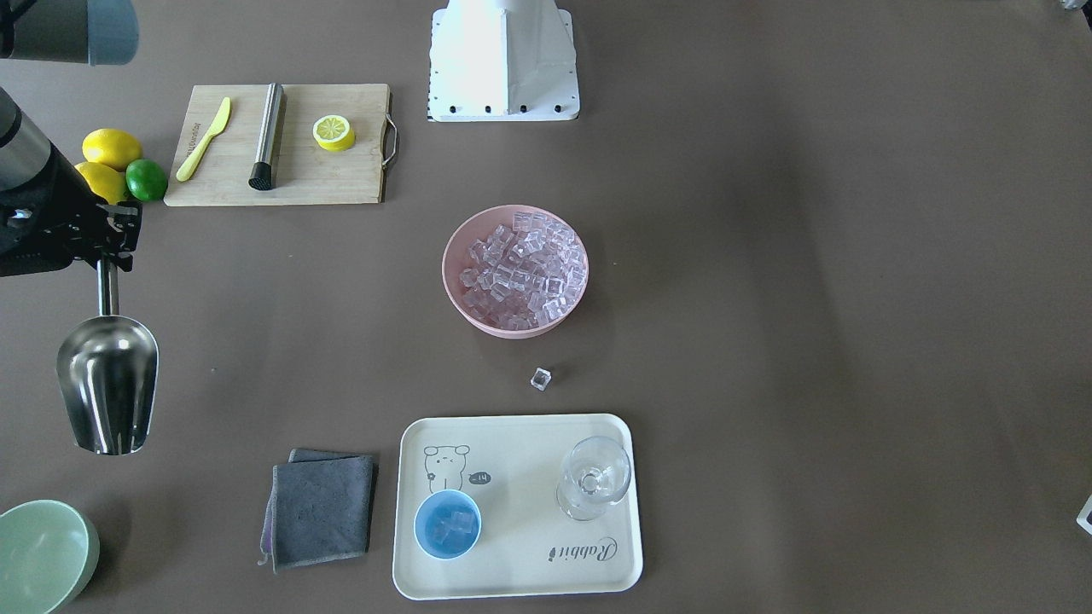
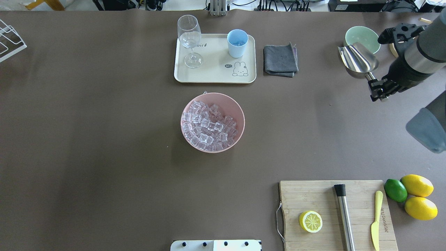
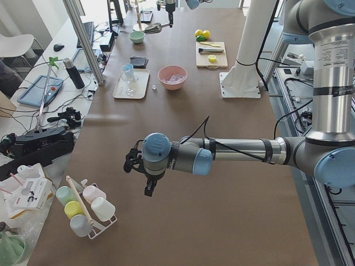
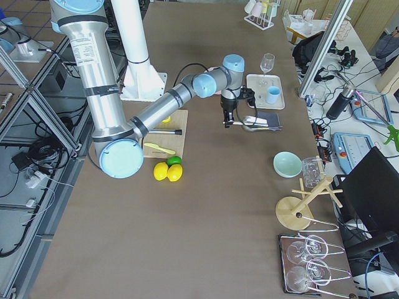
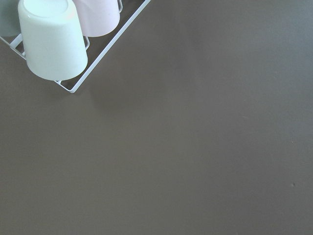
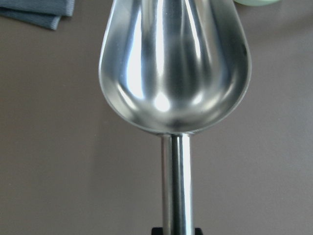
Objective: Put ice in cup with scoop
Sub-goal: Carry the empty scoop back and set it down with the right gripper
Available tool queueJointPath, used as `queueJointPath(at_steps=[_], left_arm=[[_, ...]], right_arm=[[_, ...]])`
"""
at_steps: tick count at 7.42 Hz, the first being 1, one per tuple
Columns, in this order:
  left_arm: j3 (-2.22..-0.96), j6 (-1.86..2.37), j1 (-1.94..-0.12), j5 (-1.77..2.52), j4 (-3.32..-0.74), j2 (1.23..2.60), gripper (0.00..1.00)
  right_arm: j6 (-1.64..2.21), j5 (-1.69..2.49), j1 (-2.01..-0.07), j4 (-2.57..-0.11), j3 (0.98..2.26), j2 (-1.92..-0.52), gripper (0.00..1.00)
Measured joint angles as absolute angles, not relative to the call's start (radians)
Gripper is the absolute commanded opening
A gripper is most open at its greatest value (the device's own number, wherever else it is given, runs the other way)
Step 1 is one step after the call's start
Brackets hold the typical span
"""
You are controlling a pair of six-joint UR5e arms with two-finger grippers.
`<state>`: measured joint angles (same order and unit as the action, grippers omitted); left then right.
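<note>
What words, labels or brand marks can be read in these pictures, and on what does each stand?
"Rabbit": cursive print on the cream tray.
"hi~": apparently, in the small speech bubble by the rabbit drawing on that tray.
Cutting board: an engraved mark along one edge, too small to read.
Left arm: a printed sticker, too small to read.

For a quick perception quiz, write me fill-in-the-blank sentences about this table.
The scoop in the right end effector is ____.
The ice mostly sits in a ____ bowl.
____ stray cube lies on the table between bowl and tray.
Missing: empty; pink; one.
</note>
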<state>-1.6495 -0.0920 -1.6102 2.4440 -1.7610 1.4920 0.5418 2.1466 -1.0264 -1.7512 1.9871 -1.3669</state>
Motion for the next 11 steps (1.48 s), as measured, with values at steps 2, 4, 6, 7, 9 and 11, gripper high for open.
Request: queueJointPath(at_steps=[2, 4, 6, 7, 9, 11], left_arm=[[-1.648, -0.092, -1.611, 2.443, -1.76, 1.492, 0.99], [-1.648, -0.092, -1.612, 2.444, -1.759, 1.492, 0.99], [-1.655, -0.092, -1.613, 2.444, -1.758, 1.492, 0.99], [-1.657, -0.092, -1.612, 2.444, -1.757, 1.492, 0.99], [-1.657, -0.092, -1.611, 2.444, -1.756, 1.49, 0.99], [-1.655, -0.092, -1.611, 2.444, -1.755, 1.49, 0.99]], right_arm=[[0.563, 2.199, -1.092, -1.596, 1.987, -1.581, 0.0], [0.599, 2.218, -1.126, -1.358, 1.89, -1.715, 0.0], [0.677, 2.223, -1.133, -1.11, 1.764, -1.765, 0.0], [0.695, 2.225, -1.133, -1.059, 1.732, -1.772, 0.0], [0.701, 2.229, -1.133, -1.027, 1.706, -1.78, 0.0], [0.695, 2.232, -1.132, -1.021, 1.691, -1.781, 0.0]])
